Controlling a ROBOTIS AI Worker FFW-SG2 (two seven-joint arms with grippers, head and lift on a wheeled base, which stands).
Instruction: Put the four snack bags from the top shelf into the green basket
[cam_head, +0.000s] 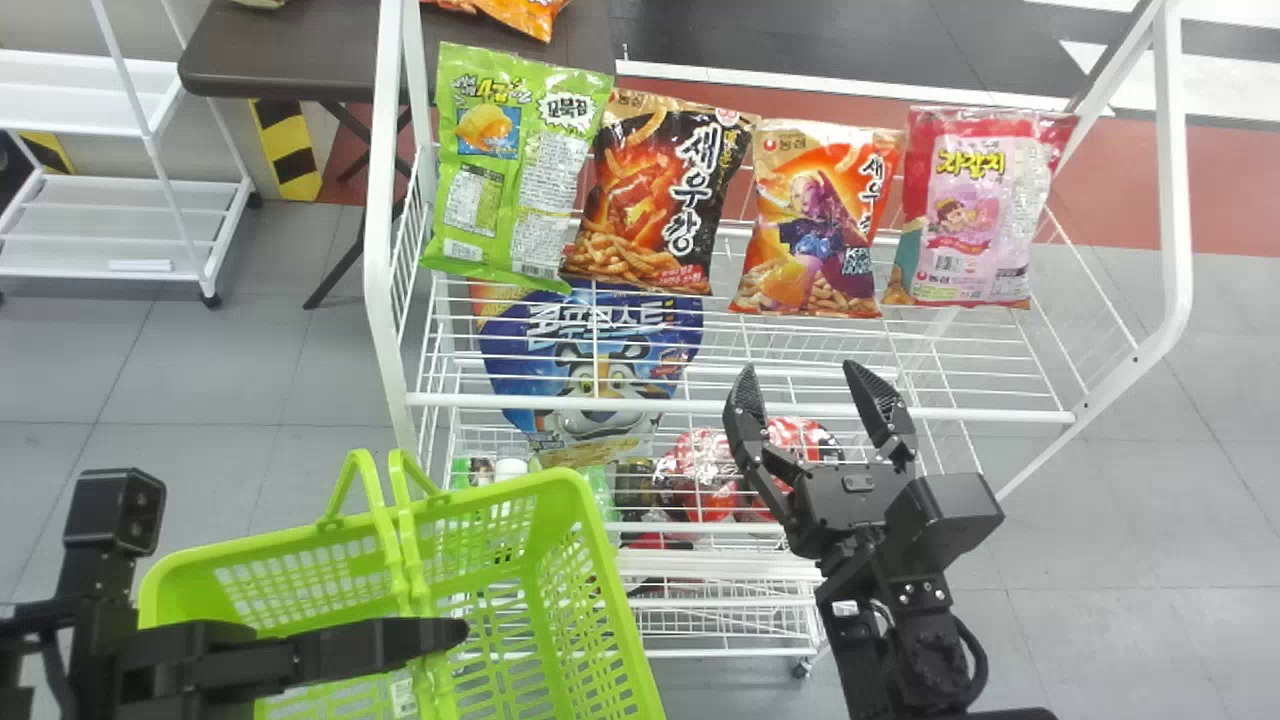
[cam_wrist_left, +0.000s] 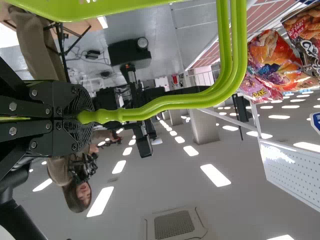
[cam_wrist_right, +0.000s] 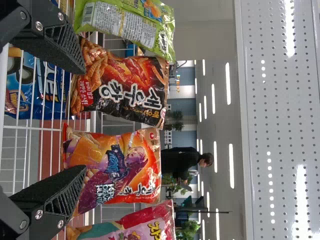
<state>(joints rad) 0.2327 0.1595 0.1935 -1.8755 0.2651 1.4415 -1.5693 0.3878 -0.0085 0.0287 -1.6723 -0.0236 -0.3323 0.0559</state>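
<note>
Head view: four snack bags stand in a row on the white wire top shelf (cam_head: 950, 413), all apart from the right gripper (cam_head: 800, 373). Clock positions are taken from its fingertips as seen in the head view. At ten o'clock, green snack bag (cam_head: 515, 165); at eleven, black-and-orange snack bag (cam_head: 660, 195); at twelve, orange snack bag with a cartoon figure (cam_head: 820, 215); between one and two, pink-and-red snack bag (cam_head: 975, 205). The right gripper's fingers are spread wide, holding nothing. Right wrist view: the parted fingers frame portions of the black-and-orange bag and the orange bag beyond. Head view, eight o'clock: green basket (cam_head: 614, 565). Left wrist view: the left gripper (cam_head: 462, 635) has its fingers closed around the basket's handles (cam_wrist_left: 235, 65)
</note>
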